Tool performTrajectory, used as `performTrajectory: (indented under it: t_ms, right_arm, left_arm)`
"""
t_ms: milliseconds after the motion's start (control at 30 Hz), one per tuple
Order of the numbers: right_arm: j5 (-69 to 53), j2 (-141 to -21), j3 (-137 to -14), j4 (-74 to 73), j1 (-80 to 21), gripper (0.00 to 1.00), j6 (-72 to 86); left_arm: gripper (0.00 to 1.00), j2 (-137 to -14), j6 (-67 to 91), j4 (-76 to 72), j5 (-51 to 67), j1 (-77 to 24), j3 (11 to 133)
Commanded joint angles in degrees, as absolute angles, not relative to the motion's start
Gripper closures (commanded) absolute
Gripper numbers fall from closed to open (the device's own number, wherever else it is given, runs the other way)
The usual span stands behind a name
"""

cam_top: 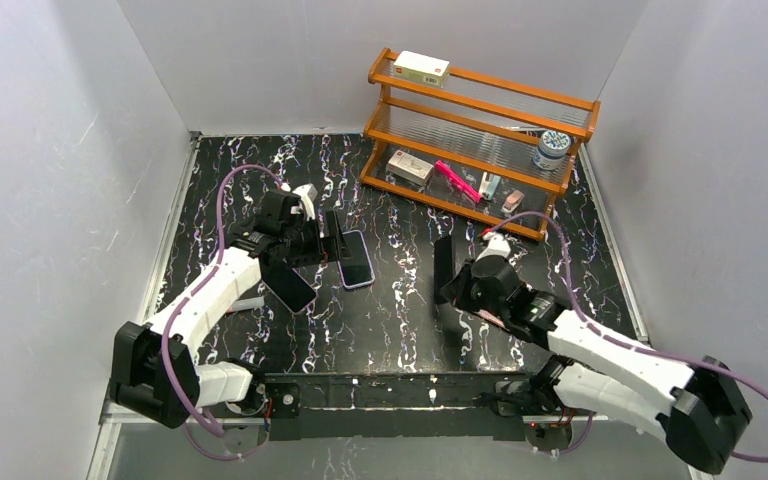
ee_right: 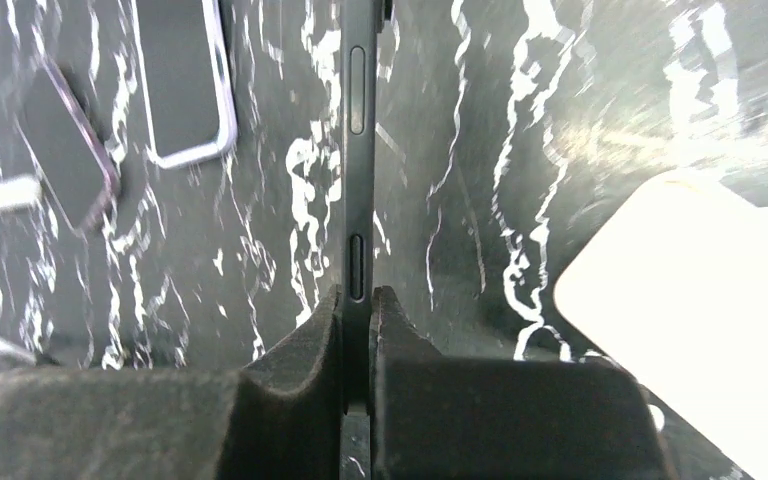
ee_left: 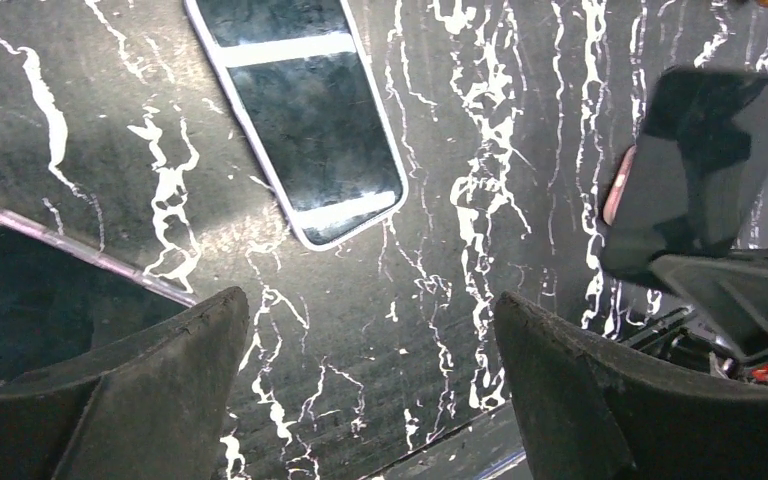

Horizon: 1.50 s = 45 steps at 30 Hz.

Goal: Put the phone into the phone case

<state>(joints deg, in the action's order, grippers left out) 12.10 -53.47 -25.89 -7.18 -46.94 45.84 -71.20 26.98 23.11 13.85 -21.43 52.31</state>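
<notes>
The table's surface (ee_left: 440, 120) was glossy black, marble-patterned with white veins and finely scratched. Near its middle the phone (ee_left: 310, 110) had a mirror-smooth glass face inside a pale, satiny rim. The fingers (ee_left: 160, 390) of the left gripper (ee_left: 370, 400) were matt black and grainy. So were those of the right gripper (ee_right: 357, 330), and the thin dark piece (ee_right: 357, 150) between them had a smooth, dull-sheened edge. At the far right corner, the rack (cam_top: 470, 150) had varnished orange wood rails and clear ribbed plastic shelves.
</notes>
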Motion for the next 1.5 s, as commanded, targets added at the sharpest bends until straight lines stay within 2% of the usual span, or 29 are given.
performTrajectory:
  t_ms: [0,200,367,633,967,1467]
  right_arm:
    - [28.4,-46.4,-34.9,-17.8,-46.8,0.99,48.2]
    - [34.7,-42.2,-42.9,-24.0,-46.8,0.99,47.0]
    - [38.0,-39.6,-46.8,-27.8,-46.7,0.99,46.9]
    - [39.3,-34.1,-49.5,-32.1,-46.8,0.99,46.2]
    - [39.6,-25.7,-48.2,-35.5,-46.7,0.99,48.1]
    - [42.1,-19.5,-46.9,-40.2,-46.8,0.99,50.1]
  left_arm:
    - [0.13,-72.2,29.3,21.0,18.3,-21.8,54.2]
    - [0.30,-76.3,34.7,15.4,13.7,-29.0,54.9]
    - [0.42,-83.0,40.2,6.8,8.0,-39.0,57.2]
    - [0.54,-98.9,42.1,-0.6,-2.4,-53.6,67.7]
    - [0.57,-108.5,40.5,-11.4,-7.8,-60.6,70.2]
    - [0.62,-118.7,36.2,-9.7,-11.3,-65.4,77.9]
